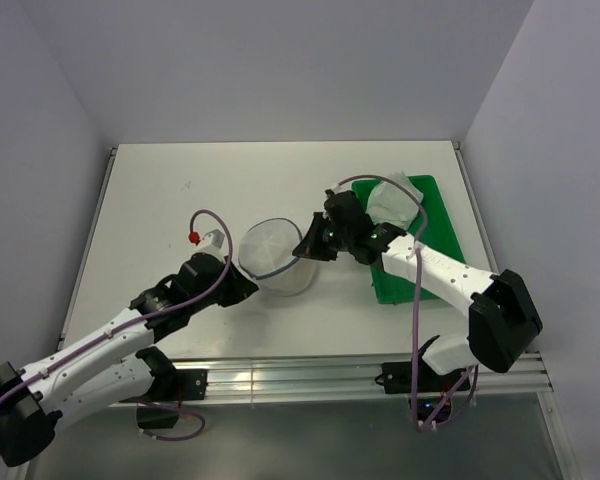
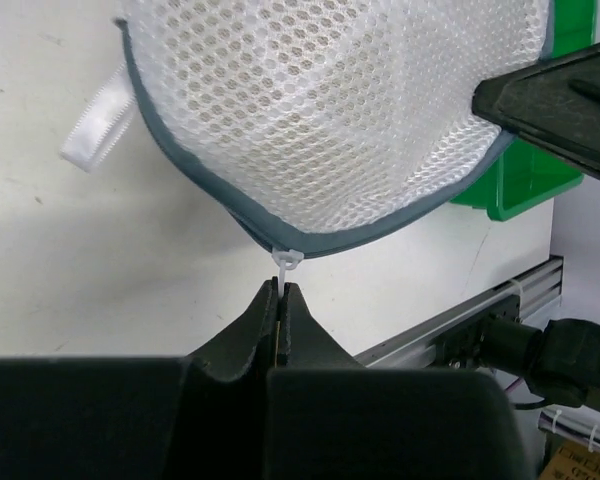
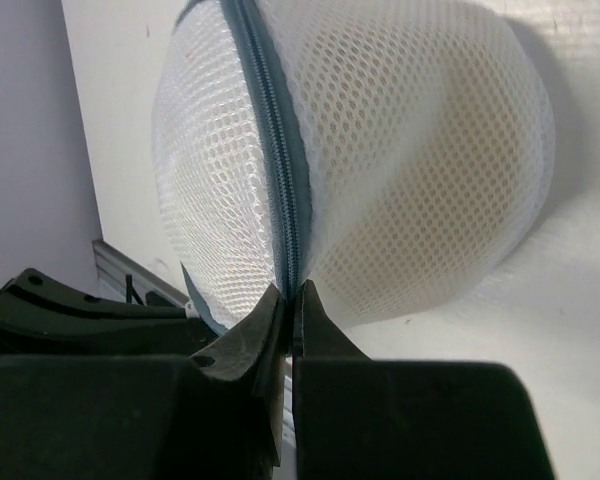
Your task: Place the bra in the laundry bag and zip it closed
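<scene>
The laundry bag (image 1: 274,256), a round white mesh pouch with a grey-blue zipper rim, stands on the table between my two grippers. My left gripper (image 2: 282,288) is shut on the white zipper pull (image 2: 288,262) at the bag's rim (image 2: 380,232). My right gripper (image 3: 292,292) is shut on the bag's zipper rim (image 3: 278,170). A warm yellowish tone shows through the mesh (image 3: 430,180); the bra itself is hidden inside or cannot be made out. The zipper looks closed along the part in view.
A green plastic tray (image 1: 432,250) with a white-grey garment (image 1: 390,200) lies at the right, under my right arm. A white ribbon loop (image 2: 98,122) hangs off the bag. The table's metal front rail (image 1: 360,375) runs along the near edge.
</scene>
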Robot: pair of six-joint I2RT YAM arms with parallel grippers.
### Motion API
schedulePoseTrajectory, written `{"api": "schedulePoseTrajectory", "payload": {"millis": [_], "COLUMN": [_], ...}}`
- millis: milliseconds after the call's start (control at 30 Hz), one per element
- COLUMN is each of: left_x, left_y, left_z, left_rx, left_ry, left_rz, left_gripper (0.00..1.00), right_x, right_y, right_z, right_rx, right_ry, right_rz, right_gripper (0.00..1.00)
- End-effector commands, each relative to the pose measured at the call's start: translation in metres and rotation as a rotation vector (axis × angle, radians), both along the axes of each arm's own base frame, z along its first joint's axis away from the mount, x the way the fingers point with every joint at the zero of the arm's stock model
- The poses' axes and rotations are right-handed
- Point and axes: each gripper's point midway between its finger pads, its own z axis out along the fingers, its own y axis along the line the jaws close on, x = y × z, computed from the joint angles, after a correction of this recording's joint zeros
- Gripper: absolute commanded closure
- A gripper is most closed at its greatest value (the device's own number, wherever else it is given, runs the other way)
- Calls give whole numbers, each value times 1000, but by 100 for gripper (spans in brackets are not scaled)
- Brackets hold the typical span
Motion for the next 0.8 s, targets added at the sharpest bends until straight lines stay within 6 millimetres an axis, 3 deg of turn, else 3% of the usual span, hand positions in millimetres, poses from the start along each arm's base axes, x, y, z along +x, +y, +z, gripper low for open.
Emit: {"api": "schedulePoseTrajectory", "payload": {"millis": [0, 100, 200, 233, 333, 567, 767], "left_x": [-3, -2, -2, -2, -1, -7, -13], "left_y": [16, 17, 15, 12, 3, -33, -66], "left_z": [-4, 19, 35, 41, 45, 38, 40], "left_rx": [40, 4, -19, -29, -43, -59, -70], "left_ry": [1, -43, -72, -81, -87, -74, -78], "left_rz": [9, 16, -1, -10, -40, -125, -190], "left_gripper": [100, 100, 100, 100, 100, 100, 100], "right_x": [22, 37, 43, 46, 44, 7, -37], "right_y": [-3, -3, -2, -3, -10, -16, -7], "right_z": [14, 22, 27, 32, 41, 53, 43], "right_rx": [-41, -69, -84, -88, -90, 42, 133], "right_ry": [-92, -105, -102, -110, -108, -60, -12], "right_rz": [77, 79, 69, 52, 12, -51, -45], "right_gripper": [100, 96, 68, 53, 38, 35, 35]}}
